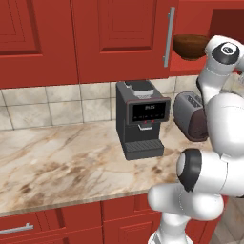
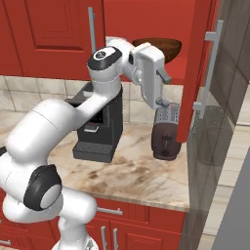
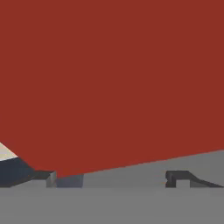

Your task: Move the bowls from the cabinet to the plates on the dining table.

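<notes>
A dark glossy brown bowl (image 1: 189, 46) (image 2: 158, 47) sits on the red shelf of the open cabinet (image 1: 119, 38). The cabinet's door (image 2: 194, 73) stands swung open to the right of the bowl. My gripper (image 2: 163, 90) hangs below the shelf edge, under the bowl and above the toaster, with its jaws wide apart and nothing between them. In the hand view the gripper (image 3: 111, 177) faces a flat red cabinet surface (image 3: 113, 78) at close range. The plates and the dining table are out of view.
A black coffee machine (image 1: 141, 119) (image 2: 100, 129) and a dark toaster (image 1: 190, 116) (image 2: 165, 133) stand on the marble counter (image 1: 62, 162) under the cabinet. The door's long silver handle (image 2: 211, 68) juts out at the right. A grey wall panel (image 2: 219, 146) borders the counter's right end.
</notes>
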Available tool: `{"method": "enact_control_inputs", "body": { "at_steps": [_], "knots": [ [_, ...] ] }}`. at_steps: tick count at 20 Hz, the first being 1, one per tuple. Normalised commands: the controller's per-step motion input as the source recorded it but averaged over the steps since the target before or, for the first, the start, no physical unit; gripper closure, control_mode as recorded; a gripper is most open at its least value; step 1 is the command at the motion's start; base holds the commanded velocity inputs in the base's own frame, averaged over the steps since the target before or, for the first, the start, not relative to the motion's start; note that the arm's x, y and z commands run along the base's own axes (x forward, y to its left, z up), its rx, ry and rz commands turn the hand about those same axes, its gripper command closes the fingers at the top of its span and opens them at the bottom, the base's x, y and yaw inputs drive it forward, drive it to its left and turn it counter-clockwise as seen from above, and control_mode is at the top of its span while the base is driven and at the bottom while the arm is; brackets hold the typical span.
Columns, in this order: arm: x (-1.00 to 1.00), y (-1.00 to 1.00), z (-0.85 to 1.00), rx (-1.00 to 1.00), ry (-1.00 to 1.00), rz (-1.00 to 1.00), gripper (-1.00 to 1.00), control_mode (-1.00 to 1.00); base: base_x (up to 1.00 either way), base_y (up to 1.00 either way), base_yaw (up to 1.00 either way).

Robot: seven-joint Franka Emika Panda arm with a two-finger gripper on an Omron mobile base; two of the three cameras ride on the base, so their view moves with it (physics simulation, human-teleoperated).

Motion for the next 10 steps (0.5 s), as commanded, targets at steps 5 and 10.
{"method": "enact_control_inputs", "body": {
  "at_steps": [5,10],
  "knots": [
    [-0.55,0.89,0.16,0.00,-0.36,0.01,-1.00,-1.00,0.00,0.00,0.00],
    [-0.37,0.71,0.13,0.00,-0.28,0.08,-1.00,-1.00,0.00,0.00,0.00]
  ]
}}
